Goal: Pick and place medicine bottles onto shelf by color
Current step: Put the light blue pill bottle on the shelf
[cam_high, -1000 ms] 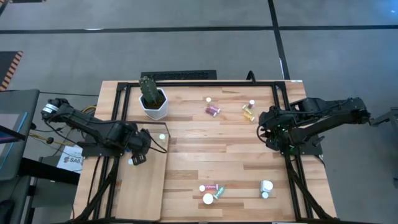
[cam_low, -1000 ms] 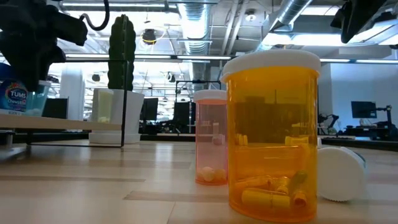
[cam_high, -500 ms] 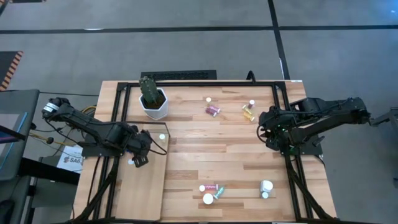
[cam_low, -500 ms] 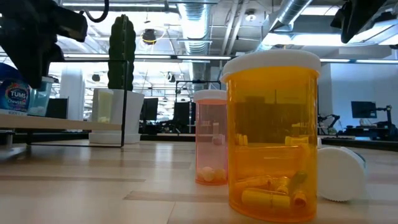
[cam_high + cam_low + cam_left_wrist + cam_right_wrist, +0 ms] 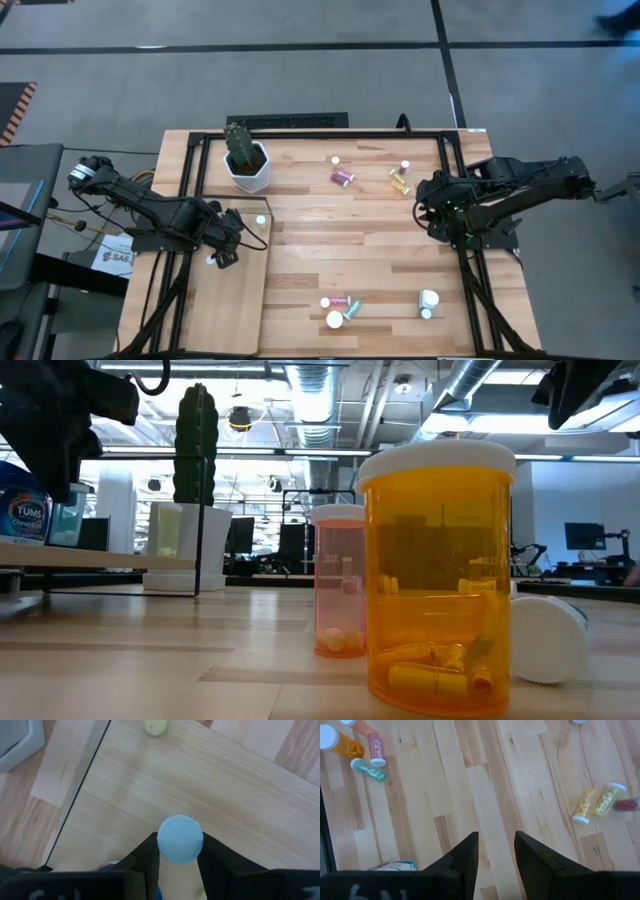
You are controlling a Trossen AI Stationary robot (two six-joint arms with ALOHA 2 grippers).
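My left gripper [image 5: 222, 254] hangs over the far part of the pale shelf [image 5: 228, 310], shut on a blue medicine bottle [image 5: 24, 512] with a round pale cap [image 5: 180, 839]. Another bottle [image 5: 260, 220] stands on the shelf's far right corner. My right gripper [image 5: 440, 218] waits open at the table's right side, nothing between its fingers [image 5: 465, 852]. Loose bottles lie on the table: pink [image 5: 343, 177] and yellow [image 5: 400, 183] ones far off, and an amber [image 5: 440, 580], a pink [image 5: 340, 585] and a green one [image 5: 352, 312] near the front edge. My left gripper pinches the blue bottle between its two fingers [image 5: 147, 862], just under the cap [image 5: 180, 839], which hides the place of contact. The fingers come steeply from above. The bottle is upright, its base close over the shelf; whether it rests there I cannot tell.
A white hexagonal pot with a cactus [image 5: 245, 160] stands at the far left, just beyond the shelf. A white bottle [image 5: 428, 299] lies near the front right. A black frame [image 5: 455, 200] runs round the table. The middle of the tabletop [image 5: 340, 240] is bare wood.
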